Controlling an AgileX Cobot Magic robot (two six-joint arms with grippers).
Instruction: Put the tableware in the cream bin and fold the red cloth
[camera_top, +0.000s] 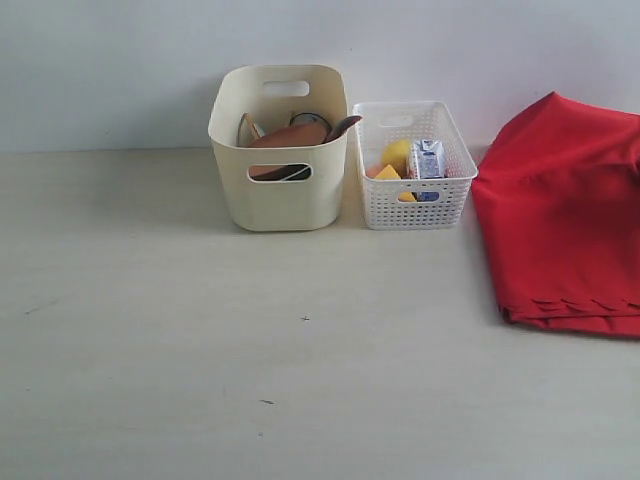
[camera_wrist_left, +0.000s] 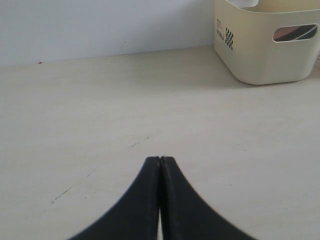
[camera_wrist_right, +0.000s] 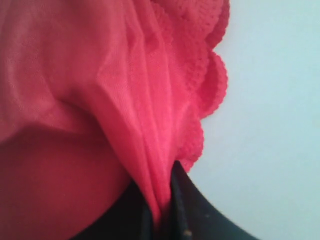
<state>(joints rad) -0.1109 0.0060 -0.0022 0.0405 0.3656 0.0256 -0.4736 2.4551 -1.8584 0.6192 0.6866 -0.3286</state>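
step: fold red cloth (camera_top: 565, 215), right of cream bin (camera_top: 280, 205) | right end effector (camera_wrist_right: 162, 212) pinches its edge | left end effector (camera_wrist_left: 160, 162) closed, empty | next: carry edge across

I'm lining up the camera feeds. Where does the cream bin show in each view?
Exterior view: cream bin at centre back, left of the white basket.
Left wrist view: upper right corner.
Right wrist view: not in it; only red cloth.
Shared landmark: the bin's oval handle cut-out, in exterior and left wrist views.
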